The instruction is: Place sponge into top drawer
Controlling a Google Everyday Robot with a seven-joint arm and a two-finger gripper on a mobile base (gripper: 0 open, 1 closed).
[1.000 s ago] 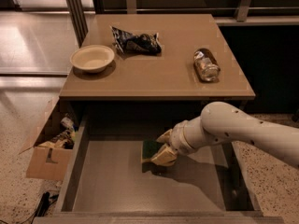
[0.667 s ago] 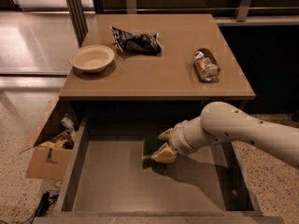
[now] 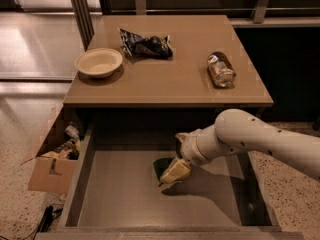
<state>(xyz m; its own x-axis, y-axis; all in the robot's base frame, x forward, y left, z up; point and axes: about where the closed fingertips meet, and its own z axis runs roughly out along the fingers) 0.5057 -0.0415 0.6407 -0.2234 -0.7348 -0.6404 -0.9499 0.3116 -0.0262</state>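
Nearest the camera, one top drawer (image 3: 115, 194) stands pulled out from under the table (image 3: 165, 84), its flat grey-brown floor bare across the left side and the front. One white arm (image 3: 250, 134) reaches into it from the right. Its single gripper (image 3: 175, 171) hangs low over the middle of the drawer floor, with a shadow spreading below and to its right. One sponge (image 3: 161, 165) is there, inside the drawer, with its dark green face showing just left of the gripper and touching it. The gripper is open and does not clamp the sponge.

Left of the drawer, on the speckled floor, sits one open cardboard box (image 3: 47, 171) with odds and ends inside. On the table beyond are three things, one of each. A pale bowl (image 3: 98, 62) sits at the left, a clear glass jar (image 3: 220, 70) lies on its side at the right, and a dark shiny snack bag (image 3: 146, 45) lies farthest back.

Compared with the earlier pictures, the arm, gripper and sponge sit in nearly the same spot, and the bowl, jar and bag have not moved.
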